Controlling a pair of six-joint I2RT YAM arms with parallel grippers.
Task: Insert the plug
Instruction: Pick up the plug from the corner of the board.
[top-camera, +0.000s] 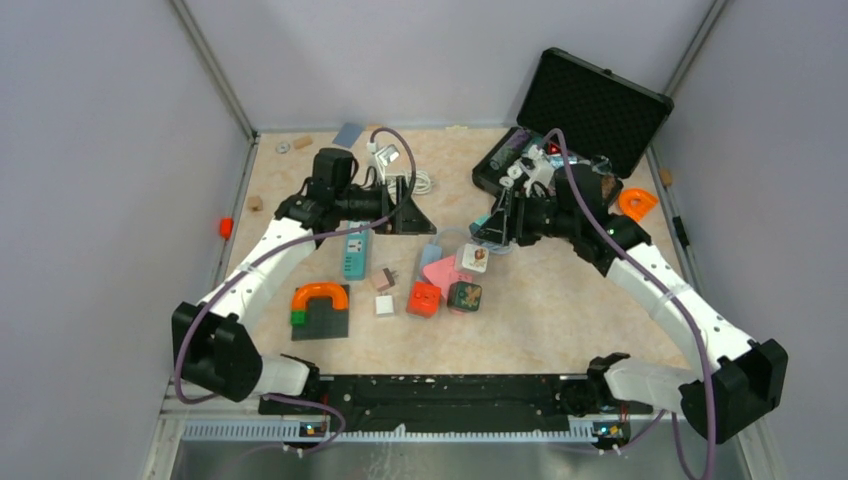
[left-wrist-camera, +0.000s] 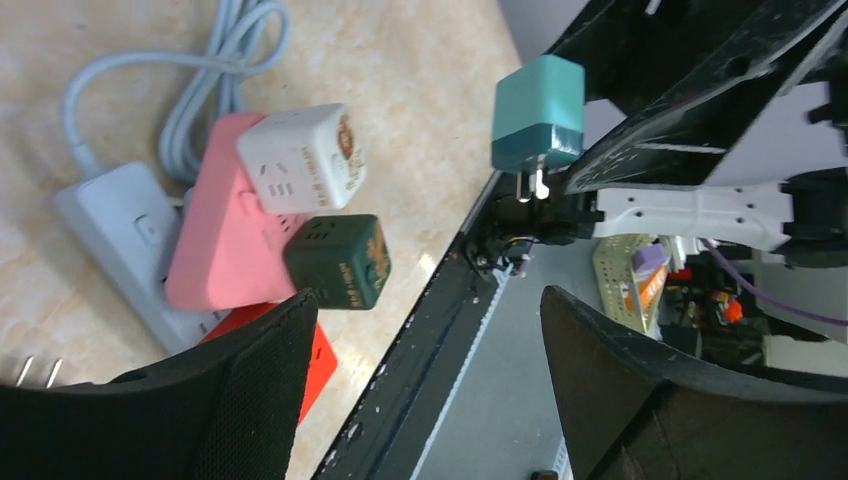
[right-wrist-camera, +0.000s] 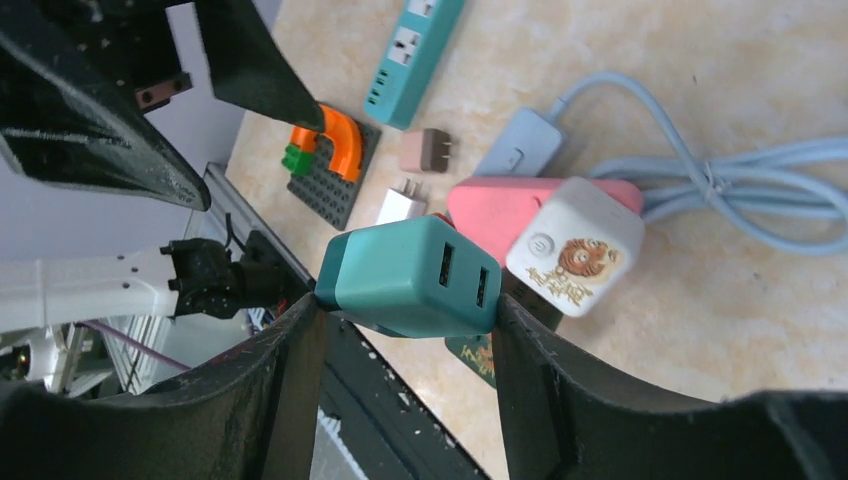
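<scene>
Teal power strip lies flat on the worktop left of centre, sockets facing up and unoccupied; judged the likely receiver. Left fingers stand wide and empty high above the worktop, away from the strip. Further right, the right fingers grip the teal plug by its flat sides, raised off the worktop near the pink strip, prongs exposed for insertion.
</scene>
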